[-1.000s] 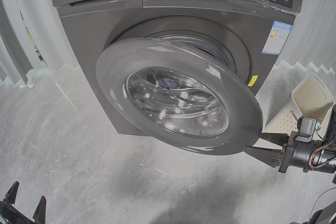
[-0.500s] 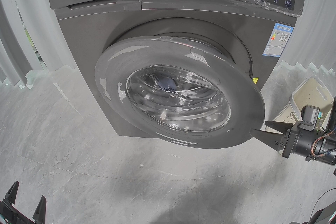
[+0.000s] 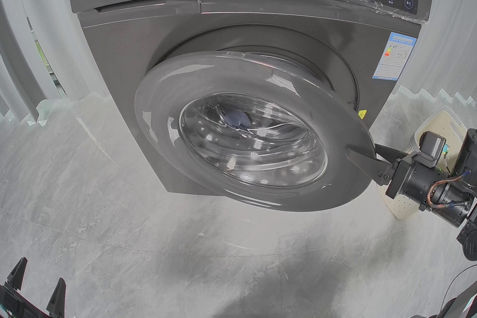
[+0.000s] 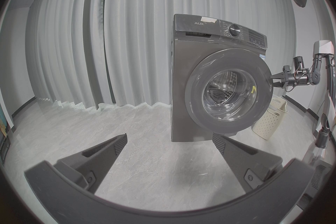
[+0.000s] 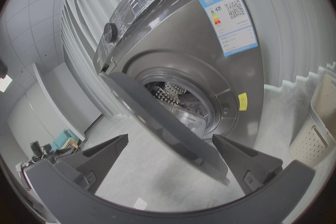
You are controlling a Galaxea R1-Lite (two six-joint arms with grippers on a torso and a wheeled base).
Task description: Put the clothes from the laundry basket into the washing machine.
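Note:
The grey washing machine [image 3: 149, 36] stands ahead with its round door [image 3: 164, 100] ajar. A dark cloth [image 3: 237, 119] shows through the door glass, and clothes [image 5: 190, 102] lie in the drum. My right gripper [image 3: 362, 153] is open at the door's right rim, and in the right wrist view the door edge [image 5: 168, 130] runs between its fingers [image 5: 245, 161]. The cream laundry basket [image 3: 449, 127] stands right of the machine, partly behind my right arm. My left gripper [image 3: 35, 284] is open, low at the front left, far from the machine.
Pale curtains [image 4: 105, 42] hang behind and beside the machine. Open grey floor [image 3: 149, 234] lies in front of it. The basket [image 4: 269, 118] sits close to the machine's right side. The right gripper [image 4: 274, 80] appears at the door rim in the left wrist view.
The door swung a little toward shut, then stayed. My right gripper moved from under the door's lower right rim to its right edge. The left gripper kept still.

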